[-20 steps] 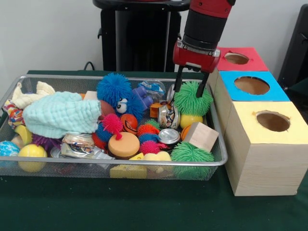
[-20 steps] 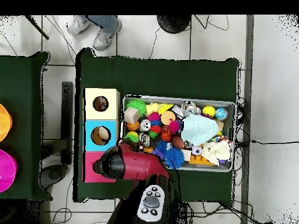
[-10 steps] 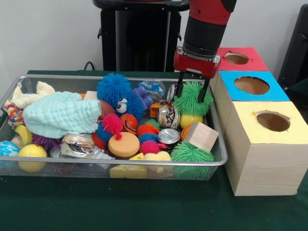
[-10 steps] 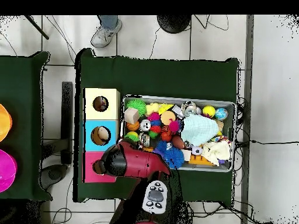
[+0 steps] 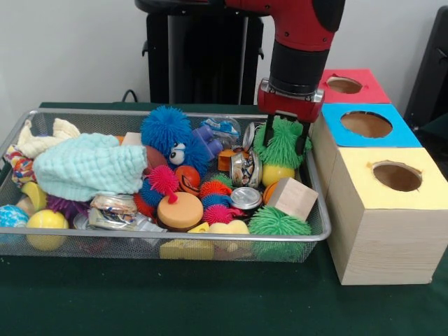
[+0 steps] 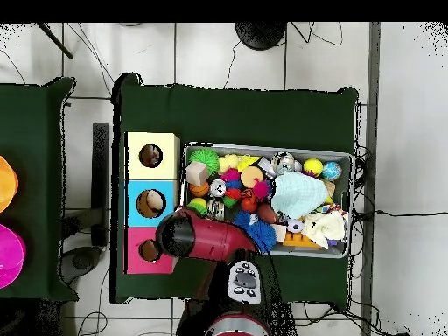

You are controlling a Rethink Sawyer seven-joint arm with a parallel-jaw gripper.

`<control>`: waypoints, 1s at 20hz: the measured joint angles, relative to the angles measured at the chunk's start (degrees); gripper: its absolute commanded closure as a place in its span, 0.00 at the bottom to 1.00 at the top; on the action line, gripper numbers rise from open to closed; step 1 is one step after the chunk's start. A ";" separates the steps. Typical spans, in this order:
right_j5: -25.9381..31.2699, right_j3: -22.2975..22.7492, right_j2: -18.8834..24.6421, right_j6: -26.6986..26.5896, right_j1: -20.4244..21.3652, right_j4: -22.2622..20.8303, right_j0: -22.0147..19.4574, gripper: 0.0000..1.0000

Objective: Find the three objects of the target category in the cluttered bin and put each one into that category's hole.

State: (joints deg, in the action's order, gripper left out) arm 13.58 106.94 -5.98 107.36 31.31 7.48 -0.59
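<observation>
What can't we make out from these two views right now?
- Overhead view: the gripper and the green spiky ball are hidden under the red arm.
- Front view: whether the gripper truly clamps the ball; spikes cover the fingertips.
- Both views: what lies under the pale green cloth in the silver wire mesh bin.
- Front view: inside of the yellow-topped box's hole, too dark.

Three boxes [image 5: 381, 175] at the right of the frame, one hole each. One bin [image 5: 161, 241]. Inside it: two green spiky balls [image 5: 278, 222], one wooden block [image 5: 292, 198], several tins [image 5: 245, 168], one pale cloth [image 5: 91, 166].
</observation>
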 measured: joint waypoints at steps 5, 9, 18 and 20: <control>2.50 -0.01 1.03 0.00 0.09 0.06 -1.37 0.00; 2.90 -0.03 1.72 0.00 0.14 0.05 -2.27 0.00; 4.65 -1.36 0.60 0.00 1.17 -3.26 -0.18 1.00; 5.15 -1.58 0.60 0.00 1.37 -3.78 -0.17 1.00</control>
State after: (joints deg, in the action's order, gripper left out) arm 18.72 105.36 -5.38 107.36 32.68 3.70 -0.76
